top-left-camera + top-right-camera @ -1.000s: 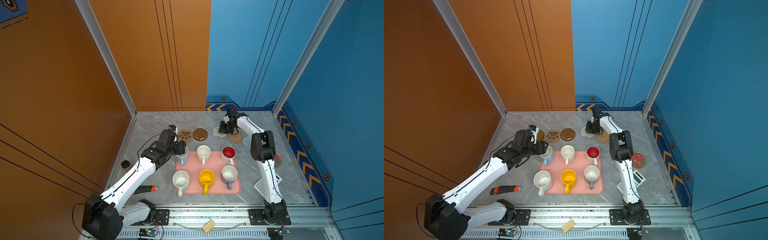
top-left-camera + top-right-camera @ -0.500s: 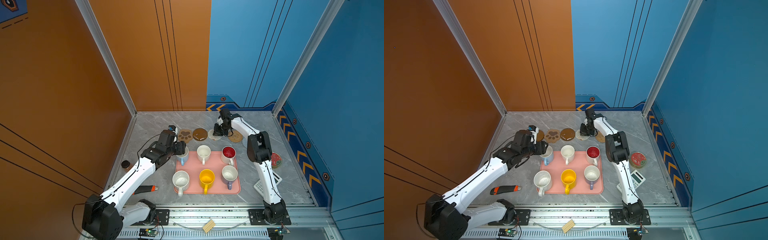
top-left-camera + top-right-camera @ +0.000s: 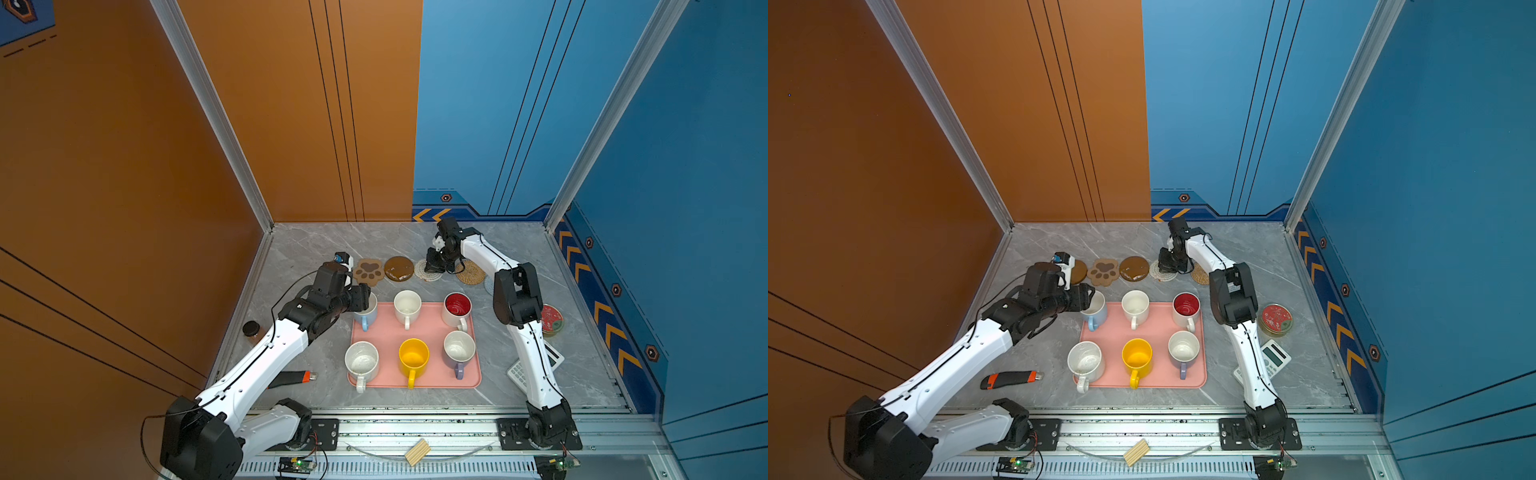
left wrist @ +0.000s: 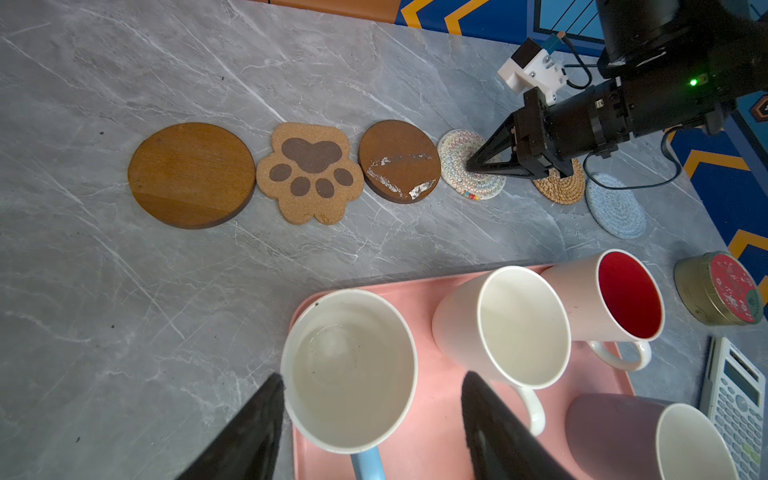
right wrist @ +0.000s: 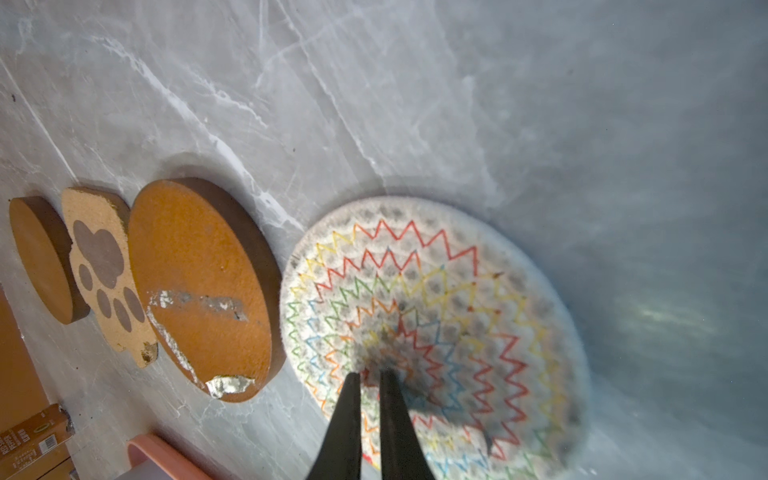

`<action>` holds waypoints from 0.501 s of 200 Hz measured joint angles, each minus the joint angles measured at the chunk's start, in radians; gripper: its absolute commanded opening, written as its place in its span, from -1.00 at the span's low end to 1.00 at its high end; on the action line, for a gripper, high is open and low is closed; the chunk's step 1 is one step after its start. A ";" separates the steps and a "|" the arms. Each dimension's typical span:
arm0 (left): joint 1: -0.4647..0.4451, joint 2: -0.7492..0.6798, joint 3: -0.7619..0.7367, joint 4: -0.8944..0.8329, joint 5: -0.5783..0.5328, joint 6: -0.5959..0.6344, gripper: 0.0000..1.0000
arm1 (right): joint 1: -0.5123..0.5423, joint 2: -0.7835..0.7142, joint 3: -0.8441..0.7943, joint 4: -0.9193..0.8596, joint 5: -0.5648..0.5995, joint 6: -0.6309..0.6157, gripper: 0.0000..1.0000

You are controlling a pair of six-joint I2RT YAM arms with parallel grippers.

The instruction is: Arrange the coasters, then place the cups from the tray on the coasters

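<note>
1. Right gripper [image 5: 368,374] is now sitting nearer the scarred disc [image 5: 199,282] than a second ago, and the cream coaster [image 5: 436,270] under it is lying closer to that disc too.
2. Its jaws are resting closed on nothing, with the tips pressing on the cream coaster beyond the tray's [image 3: 386,332] far edge.
3. Left gripper [image 4: 372,378] is hovering at the tray's far-left corner, jaws spread wide astride the blue cup [image 4: 349,370]. Both fingers are standing apart from the rim.
4. Six cups are standing on the tray.
5. Six coasters are lying in a row beyond the tray's far edge.
</note>
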 measured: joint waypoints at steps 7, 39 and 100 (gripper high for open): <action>0.000 0.000 0.000 0.002 0.000 0.000 0.38 | 0.000 0.000 0.000 -0.004 -0.002 0.000 -0.75; 0.000 0.000 0.000 0.006 0.002 -0.003 0.38 | -0.014 -0.019 -0.004 -0.037 -0.003 0.000 -0.67; 0.000 0.005 0.000 0.010 0.014 -0.004 0.38 | -0.129 -0.197 -0.087 -0.058 0.011 -0.027 -0.60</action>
